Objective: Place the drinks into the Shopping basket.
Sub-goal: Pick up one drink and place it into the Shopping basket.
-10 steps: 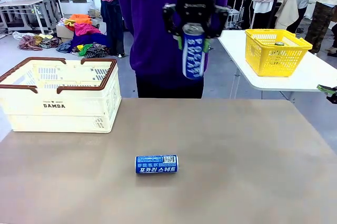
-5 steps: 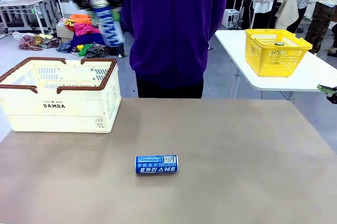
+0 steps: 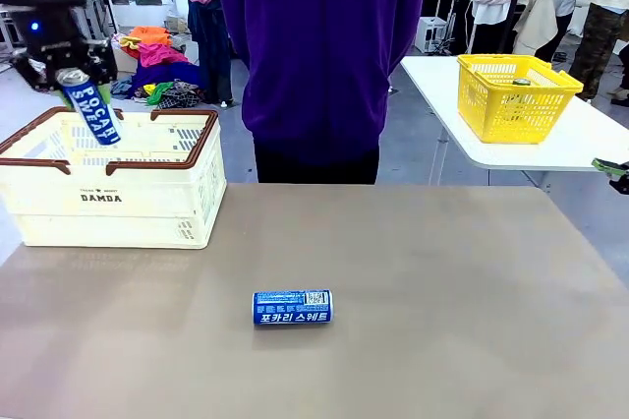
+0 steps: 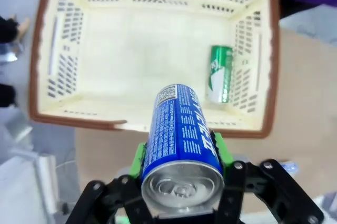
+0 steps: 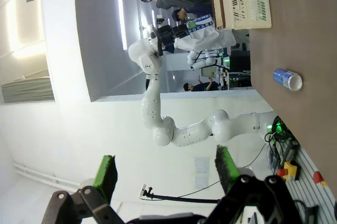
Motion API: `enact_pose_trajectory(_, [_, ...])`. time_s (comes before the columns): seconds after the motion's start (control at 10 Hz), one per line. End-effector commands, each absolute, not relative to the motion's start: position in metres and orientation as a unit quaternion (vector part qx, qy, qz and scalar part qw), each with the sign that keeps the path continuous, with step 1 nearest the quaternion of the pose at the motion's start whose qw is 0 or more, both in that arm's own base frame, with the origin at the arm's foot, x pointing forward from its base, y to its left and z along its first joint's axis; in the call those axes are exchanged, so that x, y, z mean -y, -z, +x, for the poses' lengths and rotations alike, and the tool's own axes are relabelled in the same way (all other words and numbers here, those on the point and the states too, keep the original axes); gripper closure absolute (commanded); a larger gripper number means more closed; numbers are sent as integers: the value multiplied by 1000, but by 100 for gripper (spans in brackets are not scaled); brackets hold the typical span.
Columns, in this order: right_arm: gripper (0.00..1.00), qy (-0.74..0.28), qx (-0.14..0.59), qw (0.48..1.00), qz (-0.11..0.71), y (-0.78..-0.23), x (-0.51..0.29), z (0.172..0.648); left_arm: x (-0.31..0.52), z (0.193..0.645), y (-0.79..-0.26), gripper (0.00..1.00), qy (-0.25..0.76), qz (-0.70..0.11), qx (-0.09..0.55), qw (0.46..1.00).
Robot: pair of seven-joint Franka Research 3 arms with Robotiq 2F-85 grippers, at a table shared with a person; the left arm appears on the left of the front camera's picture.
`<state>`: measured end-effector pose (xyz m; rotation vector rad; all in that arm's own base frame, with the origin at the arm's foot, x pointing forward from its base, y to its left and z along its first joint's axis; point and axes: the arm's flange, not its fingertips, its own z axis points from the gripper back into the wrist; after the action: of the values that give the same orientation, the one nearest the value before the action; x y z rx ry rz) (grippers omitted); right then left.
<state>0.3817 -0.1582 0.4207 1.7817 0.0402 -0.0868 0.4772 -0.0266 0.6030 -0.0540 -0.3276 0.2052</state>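
Lettering: "POCARI SWEAT" on held blue can (image 3: 93,112), "DAMDA" on Shopping basket (image 3: 147,205)

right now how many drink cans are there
3: a blue can in the left end effector over the Shopping basket, a green can inside it, a second blue can lying on the table. More could be hidden.

The glossy white left arm (image 5: 185,133) carries a black end effector (image 4: 180,155) with green pads (image 4: 138,160).

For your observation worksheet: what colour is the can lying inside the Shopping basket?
The can is green, seen best in the left wrist view.
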Motion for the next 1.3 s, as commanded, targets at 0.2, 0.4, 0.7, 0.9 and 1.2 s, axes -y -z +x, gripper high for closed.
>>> enact_pose_trajectory(0.2, [0,45,-21,622,781,-426,161,382,42,479,-620,100,-75,-16,156,985])
enact_pose_trajectory(0.4, [0,45,-21,622,781,-426,161,382,42,479,-620,100,-75,-16,156,985])
enact_pose_trajectory(0.7, [0,45,-21,622,781,-426,161,382,48,516,-603,100,-22,-17,176,984])
enact_pose_trajectory(0.9, [0,45,-21,622,781,-426,161,382,47,527,-582,100,10,-5,178,984])
enact_pose_trajectory(1.2, [0,45,-21,622,781,-426,161,382,49,544,-542,100,21,4,161,987])
